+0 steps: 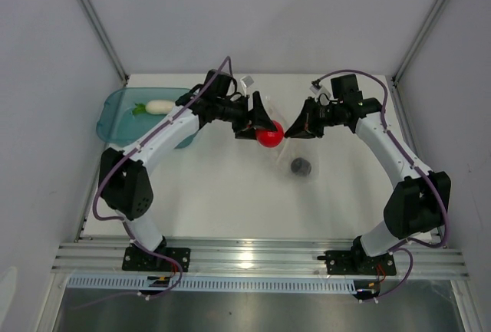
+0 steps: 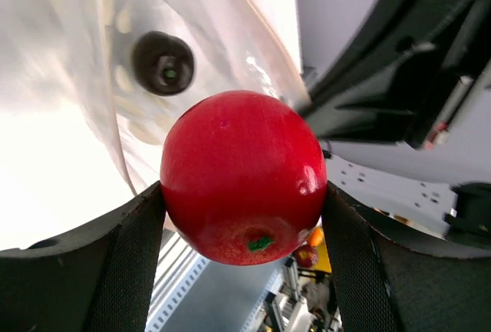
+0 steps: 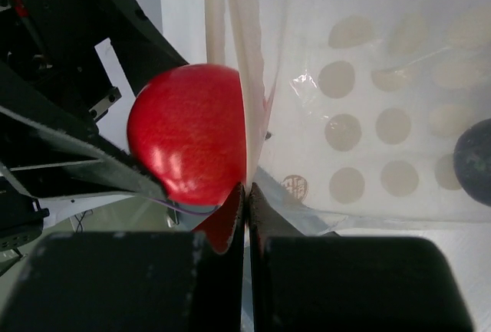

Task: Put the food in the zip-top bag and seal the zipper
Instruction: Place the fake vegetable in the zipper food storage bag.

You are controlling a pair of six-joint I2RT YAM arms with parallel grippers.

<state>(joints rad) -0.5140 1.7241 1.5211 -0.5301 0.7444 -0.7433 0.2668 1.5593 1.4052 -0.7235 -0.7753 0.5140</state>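
My left gripper (image 1: pixel 265 129) (image 2: pixel 242 213) is shut on the red tomato (image 1: pixel 270 136) (image 2: pixel 242 175) (image 3: pixel 188 133) and holds it at the raised edge of the clear zip-top bag (image 1: pixel 304 154) (image 2: pixel 230 33) (image 3: pixel 368 117). My right gripper (image 1: pixel 290 134) (image 3: pixel 247 190) is shut on that edge of the bag and lifts it off the table. The zipper (image 3: pixel 230 33) seems to run along this lifted edge. The dark round piece (image 1: pixel 300 167) (image 2: pixel 163 63) (image 3: pixel 474 152) lies inside the bag. The white radish (image 1: pixel 159 106) lies in the teal tray (image 1: pixel 107 117).
The teal tray stands at the far left of the white table (image 1: pixel 222 194), under the left arm's forearm. Grey walls close in the sides and back. A metal rail (image 1: pixel 253 259) carrying both arm bases runs along the near edge.
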